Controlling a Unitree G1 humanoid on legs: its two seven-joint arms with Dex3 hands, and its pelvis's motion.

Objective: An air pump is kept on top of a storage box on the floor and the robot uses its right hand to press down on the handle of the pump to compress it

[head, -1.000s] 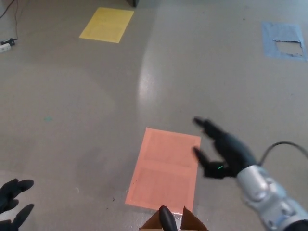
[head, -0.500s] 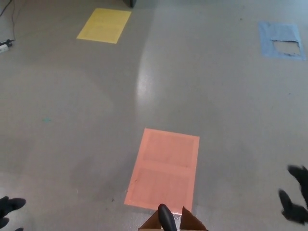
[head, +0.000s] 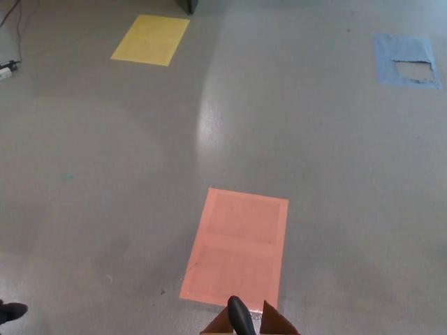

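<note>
- The air pump's handle [head: 239,315] shows as a dark rounded knob at the bottom edge of the head view, just right of centre; the pump's body below it is out of view
- The storage box [head: 278,322] under it appears only as brown cardboard flaps to either side of the handle, cut off by the frame edge
- Nothing touches the handle, and too little of the pump shows to tell whether it is raised or compressed
- The right robot hand is not in view, so whether it is spread or pressed together cannot be told
- The left robot hand [head: 11,311] shows only as a dark tip at the bottom-left corner, well apart from the pump; too little is visible to judge its state
- Just beyond the box an orange sheet [head: 236,244] lies flat on the grey floor [head: 314,153]; farther off are a yellow sheet [head: 150,40] at upper left and a torn blue sheet [head: 406,58] at upper right
- Judgement: with no hand on the handle, the press is either not begun or already over; these pictures cannot settle which
</note>
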